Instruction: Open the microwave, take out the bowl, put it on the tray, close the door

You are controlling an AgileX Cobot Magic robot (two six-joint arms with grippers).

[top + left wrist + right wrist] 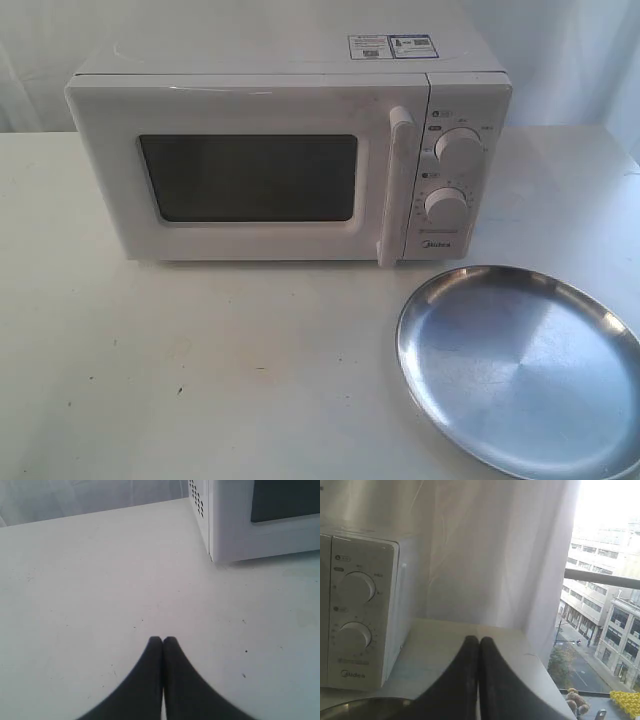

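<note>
On the left side, the left gripper (162, 640) has its two dark fingertips pressed flat together with nothing between them. It hangs over a bare stretch of the white table (200, 370). The microwave (290, 150) lies beyond those fingertips and well apart from them; the left wrist view catches only its near lower corner, with vent holes on the side wall and an edge of the dark window. In the exterior view the microwave stands square on the table toward the back, with small blue-white stickers (390, 46) on its top. The door (240, 180) sits flush with the front, fully shut, and its dark window does not reveal what is inside, so the bowl cannot be seen. The vertical white bar handle (397, 185) runs down the door's right edge, with neither gripper on it. Just right of the handle are the upper dial (460, 152) and the lower dial (445, 205), one above the other. The tray (525, 370) lies flat on the table in front of the microwave's right end, near it but not touching, with nothing on it. The right gripper (478, 641) also has its fingertips shut tight against each other, holding nothing. It points past the microwave's right side toward a white curtain (485, 555), with the dial panel off to one side, apart from the fingers, and a sliver of the tray's rim close beside them.
</note>
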